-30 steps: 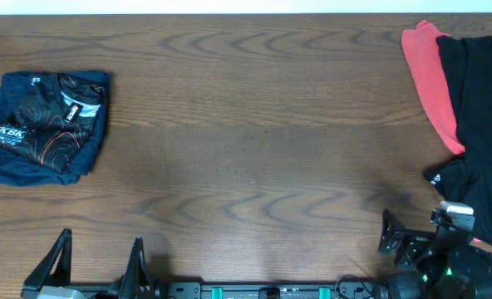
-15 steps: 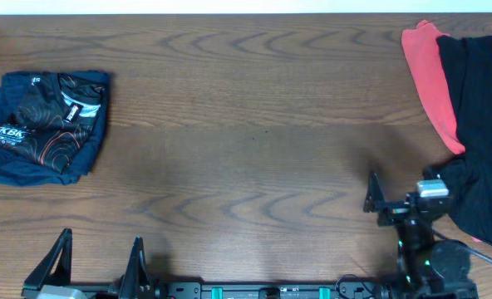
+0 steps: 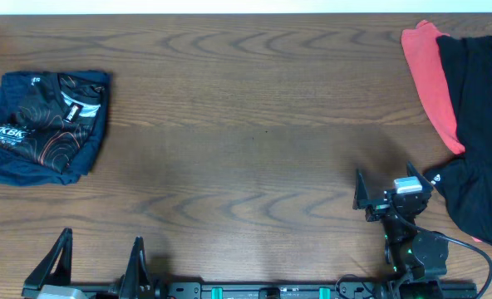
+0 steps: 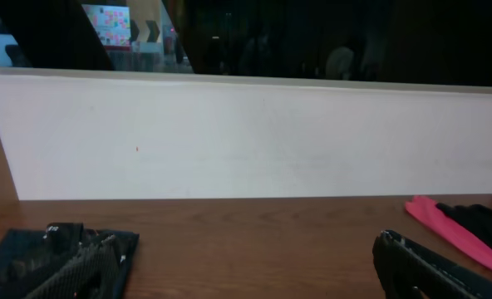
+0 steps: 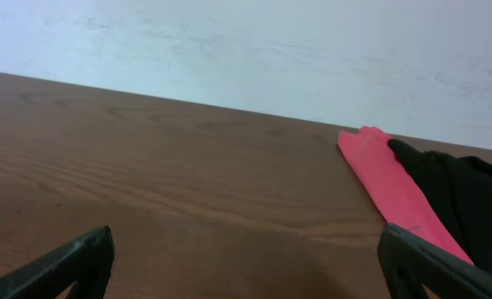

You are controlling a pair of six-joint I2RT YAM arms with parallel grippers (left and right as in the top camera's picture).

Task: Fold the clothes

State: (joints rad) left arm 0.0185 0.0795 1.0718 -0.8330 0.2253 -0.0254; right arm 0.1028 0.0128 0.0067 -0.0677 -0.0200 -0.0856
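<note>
While R fingers [image 3: 360,190] stand apart, black garment [image 3: 479,116] lies just to their right, partly over red garment [image 3: 425,66].

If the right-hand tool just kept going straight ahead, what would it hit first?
Probably the white wall, passing above the bare table. The red garment lies just right of that line.

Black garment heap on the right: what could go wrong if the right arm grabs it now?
The crumpled black fabric garment lies over the flat red fabric garment, so the open right jaws might lift both. The black one also runs past the overhead frame's right edge; that unseen part may snag or drag.
</note>
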